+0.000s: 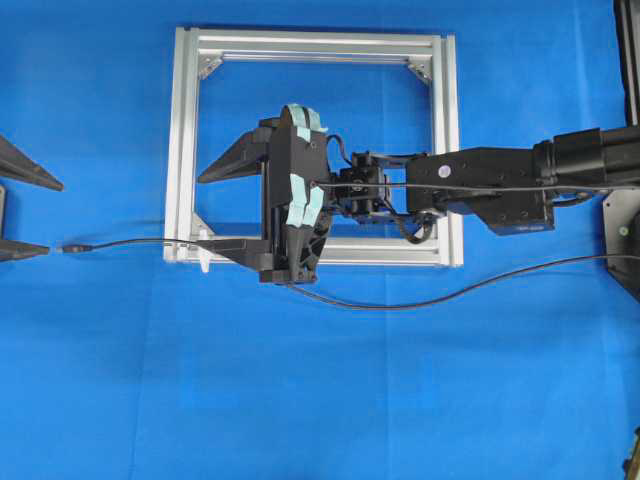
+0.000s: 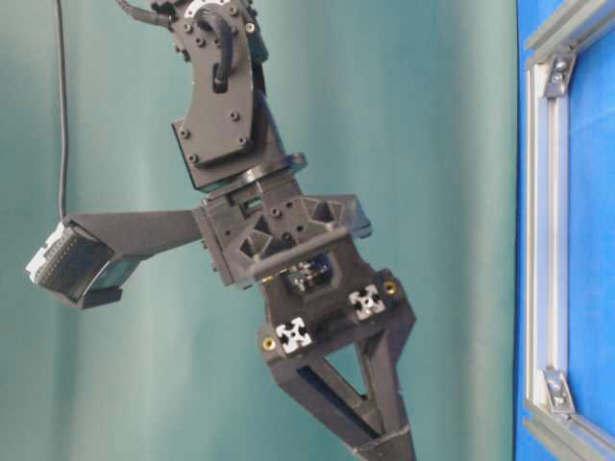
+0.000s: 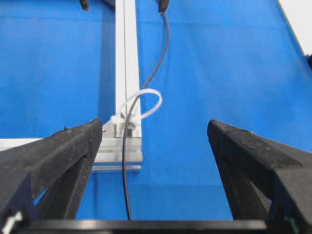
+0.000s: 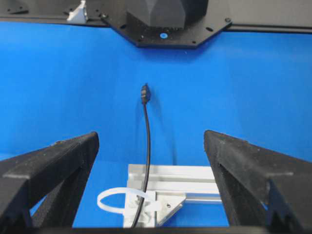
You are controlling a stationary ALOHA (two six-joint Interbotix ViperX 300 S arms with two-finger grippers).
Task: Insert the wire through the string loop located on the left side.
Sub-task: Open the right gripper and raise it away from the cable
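Already your wire (image 3: 127, 161) runs through the string loop (image 3: 146, 102) at the lower-left corner of the frame (image 1: 186, 150), plug tip lying beyond it on the blue worktop (image 1: 320, 400). Right pincer (image 1: 225, 215) stands apart, holding nothing; left pincer (image 1: 25, 215) stands apart too.

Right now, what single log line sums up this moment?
wire: through loop | plug: on cloth, left of frame | left end effector: open, empty | right end effector: open, empty, above loop

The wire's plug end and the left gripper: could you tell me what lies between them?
Only bare blue mat, as the overhead view shows: the wire ends at its plug just short of the open left gripper, neither finger touching it.
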